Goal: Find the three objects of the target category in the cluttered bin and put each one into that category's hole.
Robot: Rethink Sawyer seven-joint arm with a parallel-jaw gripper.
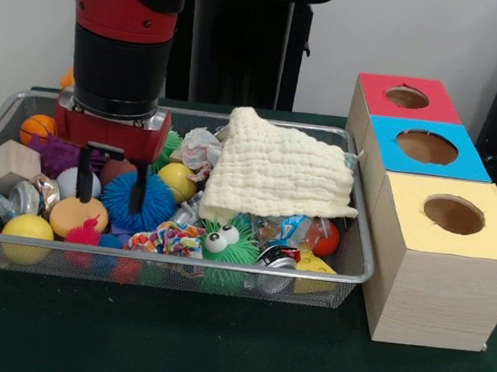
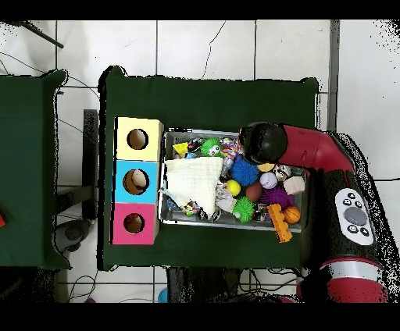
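The tool (image 1: 111,187) is hanging inside the left part of the wire bin (image 1: 350,273), its two dark fingers (image 1: 84,180) standing apart, one in front of a blue spiky ball (image 1: 128,200) and the other over a tan disc, without clamping either. A cream cloth (image 1: 277,173) is lying over the bin's right half, covering some toys. A yellow ball (image 1: 27,228) is sitting at the near left corner, an orange basketball (image 1: 39,127) at the far left. On the worktop (image 1: 174,345), just right of the bin, the box's red hole (image 1: 407,97), blue hole (image 1: 427,147) and yellow hole (image 1: 453,214) are facing up.
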